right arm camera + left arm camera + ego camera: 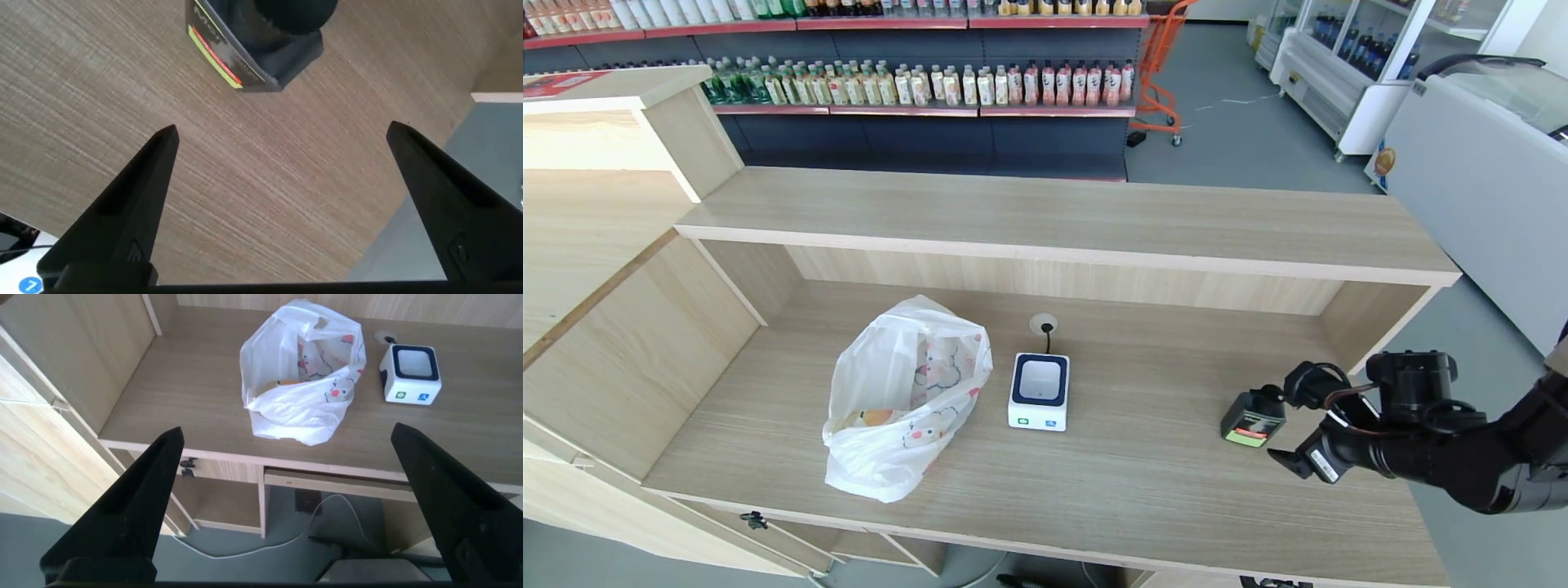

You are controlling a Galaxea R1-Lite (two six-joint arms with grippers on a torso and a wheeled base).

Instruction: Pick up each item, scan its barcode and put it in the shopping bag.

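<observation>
the shopping bag (907,396) sits on the left part of the desk (1143,457) with some packets already showing inside it, so part of the job looks done. the scanner (1039,390) is just beside the bag, toward the middle, with nothing over its window. one item seems left: a small dark bottle (1252,418) with a black cap and a red and green label, on the right part of the desk, well apart from the scanner. it is not yet lifted, scanned or bagged. the right tool (282,129) is low over the desk near the bottle, jaws wide apart and holding nothing, with the bottle just ahead of the fingertips rather than between them. the left tool (288,431) hangs off the desk's front edge, also wide open and empty.
</observation>
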